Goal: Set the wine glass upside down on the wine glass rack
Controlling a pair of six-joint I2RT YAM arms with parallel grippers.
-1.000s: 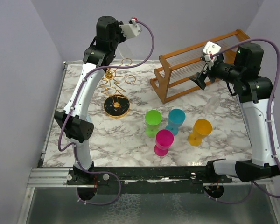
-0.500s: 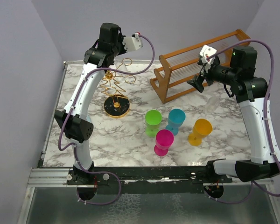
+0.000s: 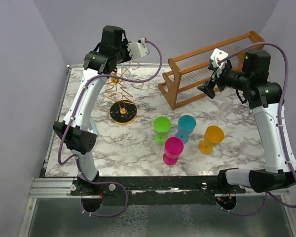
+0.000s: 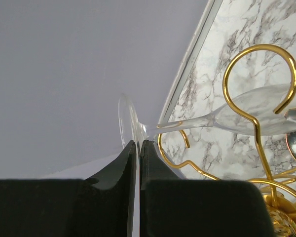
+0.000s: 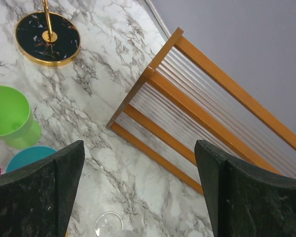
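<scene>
My left gripper point(image 4: 138, 146) clamps only the foot edge of the wine glass point(image 4: 197, 121), so its stem snagging a loop of the wine glass rack point(image 4: 259, 47) at 3 o'clock could twist it loose.

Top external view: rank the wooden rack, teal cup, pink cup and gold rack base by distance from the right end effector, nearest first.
From the right end effector:
1. wooden rack, right beside it at the back.
2. teal cup, in front of it, mid-table.
3. pink cup, closer to the front edge.
4. gold rack base, far to the left.
</scene>
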